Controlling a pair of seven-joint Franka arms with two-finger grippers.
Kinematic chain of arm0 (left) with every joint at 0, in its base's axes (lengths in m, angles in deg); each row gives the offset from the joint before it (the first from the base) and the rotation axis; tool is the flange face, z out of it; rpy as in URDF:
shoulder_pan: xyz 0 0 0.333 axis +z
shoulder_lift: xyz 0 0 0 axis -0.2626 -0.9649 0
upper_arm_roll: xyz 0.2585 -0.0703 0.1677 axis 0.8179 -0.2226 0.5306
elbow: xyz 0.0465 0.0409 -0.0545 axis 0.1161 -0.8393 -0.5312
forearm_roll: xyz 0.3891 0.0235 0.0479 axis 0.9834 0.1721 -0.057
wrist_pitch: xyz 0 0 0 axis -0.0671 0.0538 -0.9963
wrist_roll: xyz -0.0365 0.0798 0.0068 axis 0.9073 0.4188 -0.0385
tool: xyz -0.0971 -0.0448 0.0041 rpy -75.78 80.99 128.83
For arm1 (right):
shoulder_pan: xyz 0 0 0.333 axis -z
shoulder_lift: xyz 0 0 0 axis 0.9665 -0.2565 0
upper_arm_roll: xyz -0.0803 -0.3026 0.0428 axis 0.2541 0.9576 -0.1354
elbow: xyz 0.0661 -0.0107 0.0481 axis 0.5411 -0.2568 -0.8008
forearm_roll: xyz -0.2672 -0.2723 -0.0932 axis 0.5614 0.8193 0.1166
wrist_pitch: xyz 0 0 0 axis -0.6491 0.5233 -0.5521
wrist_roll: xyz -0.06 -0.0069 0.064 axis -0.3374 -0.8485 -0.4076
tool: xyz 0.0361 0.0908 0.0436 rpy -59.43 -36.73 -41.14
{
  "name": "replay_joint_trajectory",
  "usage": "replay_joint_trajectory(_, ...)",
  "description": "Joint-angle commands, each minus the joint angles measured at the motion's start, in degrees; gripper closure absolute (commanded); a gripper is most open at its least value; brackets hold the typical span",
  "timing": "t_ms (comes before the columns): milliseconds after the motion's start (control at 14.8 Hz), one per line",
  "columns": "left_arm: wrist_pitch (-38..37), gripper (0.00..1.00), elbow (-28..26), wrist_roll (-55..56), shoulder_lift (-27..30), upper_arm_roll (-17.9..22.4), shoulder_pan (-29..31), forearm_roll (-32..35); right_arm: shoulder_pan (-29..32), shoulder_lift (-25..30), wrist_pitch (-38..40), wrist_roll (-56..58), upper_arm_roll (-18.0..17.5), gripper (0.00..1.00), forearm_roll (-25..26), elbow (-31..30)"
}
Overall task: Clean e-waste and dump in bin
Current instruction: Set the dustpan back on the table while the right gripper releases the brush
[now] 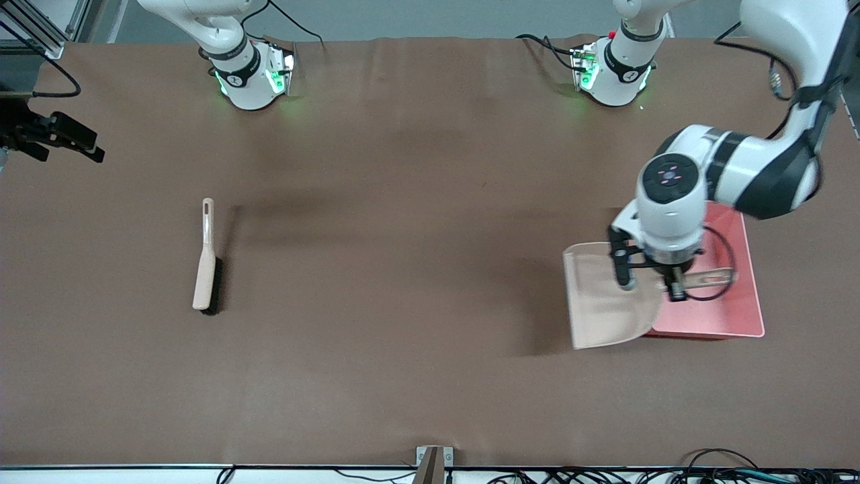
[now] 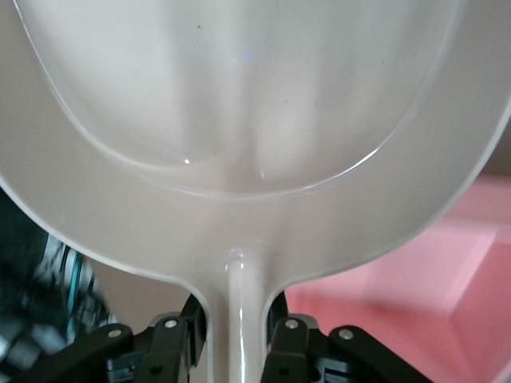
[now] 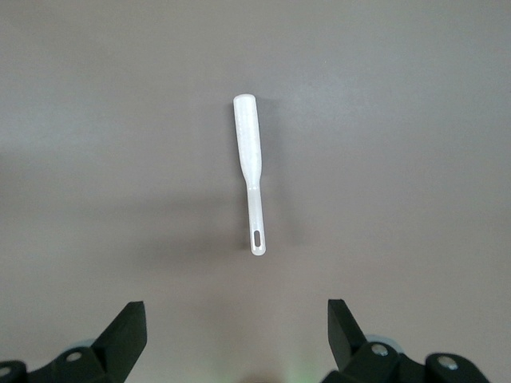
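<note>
1. Front view: left gripper (image 1: 662, 282) holds the beige dustpan (image 1: 608, 299) tilted over the pink bin (image 1: 742, 316); brush (image 1: 205, 259) lies toward the right arm's end.
2. Left wrist view: fingers (image 2: 287, 351) clamped on the dustpan handle (image 2: 238, 319); no e-waste visible.
3. Right wrist view: right gripper (image 3: 231, 331) waits above the brush, fingers apart.

The bin (image 1: 746, 309), a pink rectangular plastic tub, sits on the table toward the left arm's end, partly hidden from the front camera. Its pink walls (image 2: 447, 271) show in the left wrist view (the e-waste pieces cannot be made out).
</note>
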State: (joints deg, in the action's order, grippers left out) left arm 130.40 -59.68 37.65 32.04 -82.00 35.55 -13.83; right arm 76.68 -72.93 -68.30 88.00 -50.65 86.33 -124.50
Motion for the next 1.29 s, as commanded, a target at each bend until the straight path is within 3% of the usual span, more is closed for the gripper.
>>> replay_joint_trajectory(0,-0.2,0.99,5.5,-0.8,-8.4,-0.4,-3.0,-1.2,0.7,-0.8,-0.3,-1.1,-0.7,0.00,0.6,2.2)
replay_joint_trajectory(203,0.8,0.99,6.6,-0.2,-13.0,-0.4,-7.0,-1.1,0.2,-2.2,1.7,-0.3,-0.8,0.00,0.8,2.5)
replay_joint_trajectory(1220,0.8,0.98,2.2,15.1,-16.4,0.7,-15.9,3.5,-1.3,-2.4,-0.5,-0.6,-1.1,0.00,0.7,4.0)
